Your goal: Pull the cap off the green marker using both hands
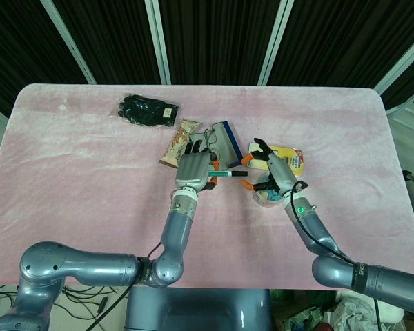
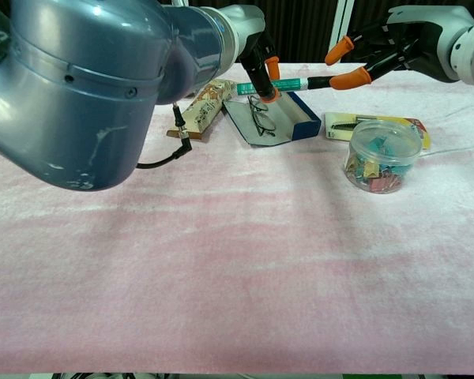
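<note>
The green marker (image 1: pixel 228 174) (image 2: pixel 276 84) is held level above the table, in front of the glasses case. My left hand (image 1: pixel 195 169) (image 2: pixel 257 59) grips its green barrel at the left end. The dark cap (image 2: pixel 317 80) points right towards my right hand (image 1: pixel 272 169) (image 2: pixel 395 39). That hand's orange fingertips (image 2: pixel 354 77) are spread apart on either side of the cap end. In the chest view one fingertip looks level with the cap's tip, but no pinch shows.
An open blue glasses case (image 2: pixel 300 118) with glasses lies under the marker. A snack bar (image 1: pixel 179 141) lies to its left and a black glove (image 1: pixel 148 110) further back. A clear tub of clips (image 2: pixel 375 158) and a yellow pack (image 2: pixel 379 122) sit below my right hand.
</note>
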You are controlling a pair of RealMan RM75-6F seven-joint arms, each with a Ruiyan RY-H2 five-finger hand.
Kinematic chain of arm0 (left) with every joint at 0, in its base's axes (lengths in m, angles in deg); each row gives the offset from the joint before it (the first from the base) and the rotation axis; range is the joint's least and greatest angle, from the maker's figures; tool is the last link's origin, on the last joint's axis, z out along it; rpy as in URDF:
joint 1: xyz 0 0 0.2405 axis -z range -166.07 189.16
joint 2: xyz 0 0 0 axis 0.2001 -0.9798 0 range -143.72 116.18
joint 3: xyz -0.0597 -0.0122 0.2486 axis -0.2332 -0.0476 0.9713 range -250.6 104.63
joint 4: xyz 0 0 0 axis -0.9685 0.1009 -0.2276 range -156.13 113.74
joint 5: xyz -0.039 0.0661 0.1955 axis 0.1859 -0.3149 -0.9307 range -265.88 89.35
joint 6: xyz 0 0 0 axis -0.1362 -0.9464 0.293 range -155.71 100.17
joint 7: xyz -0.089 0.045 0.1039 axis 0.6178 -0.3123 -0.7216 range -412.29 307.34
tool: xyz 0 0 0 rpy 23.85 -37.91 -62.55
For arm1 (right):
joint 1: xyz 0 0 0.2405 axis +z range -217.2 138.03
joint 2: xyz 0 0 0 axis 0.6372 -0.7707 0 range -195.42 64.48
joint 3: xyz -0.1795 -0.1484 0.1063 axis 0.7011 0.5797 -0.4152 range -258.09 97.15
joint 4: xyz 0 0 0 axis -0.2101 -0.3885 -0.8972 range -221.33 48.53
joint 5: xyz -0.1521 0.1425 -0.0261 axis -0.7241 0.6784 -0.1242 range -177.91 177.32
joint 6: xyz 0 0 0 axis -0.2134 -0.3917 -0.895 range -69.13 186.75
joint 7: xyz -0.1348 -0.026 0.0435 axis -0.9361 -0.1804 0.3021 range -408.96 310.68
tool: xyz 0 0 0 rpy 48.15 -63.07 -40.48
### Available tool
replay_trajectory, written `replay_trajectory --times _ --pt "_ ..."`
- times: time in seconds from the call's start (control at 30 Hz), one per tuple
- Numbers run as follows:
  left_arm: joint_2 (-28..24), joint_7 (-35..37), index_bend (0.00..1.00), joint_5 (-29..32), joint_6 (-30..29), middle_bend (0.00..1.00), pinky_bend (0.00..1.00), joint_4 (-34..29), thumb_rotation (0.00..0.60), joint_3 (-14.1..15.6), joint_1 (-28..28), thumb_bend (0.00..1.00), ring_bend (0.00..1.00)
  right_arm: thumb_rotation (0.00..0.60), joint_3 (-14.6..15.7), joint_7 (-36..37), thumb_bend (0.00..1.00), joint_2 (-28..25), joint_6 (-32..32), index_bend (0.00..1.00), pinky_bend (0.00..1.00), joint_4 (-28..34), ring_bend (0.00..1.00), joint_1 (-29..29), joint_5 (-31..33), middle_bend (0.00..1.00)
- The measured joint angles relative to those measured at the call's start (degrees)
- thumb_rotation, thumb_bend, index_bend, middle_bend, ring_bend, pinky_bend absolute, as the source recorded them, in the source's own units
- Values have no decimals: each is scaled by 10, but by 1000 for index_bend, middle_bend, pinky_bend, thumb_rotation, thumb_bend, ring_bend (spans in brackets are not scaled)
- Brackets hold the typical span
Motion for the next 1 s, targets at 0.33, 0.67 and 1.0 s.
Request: replay_trajectory --times 0.33,0.67,1.0 --pt "6 5 659 -9 -8 297 0 6 600 6 1 515 0 600 1 -30 185 23 -22 479 159 -10 41 6 13 0" --pt "9 7 664 -13 -2 299 0 10 600 8 3 514 0 600 0 -38 195 27 -27 489 159 -14 41 2 17 0" --pt "8 7 666 -19 -8 300 0 12 600 10 0 514 0 600 3 -34 205 27 -12 510 159 -21 41 -3 15 0"
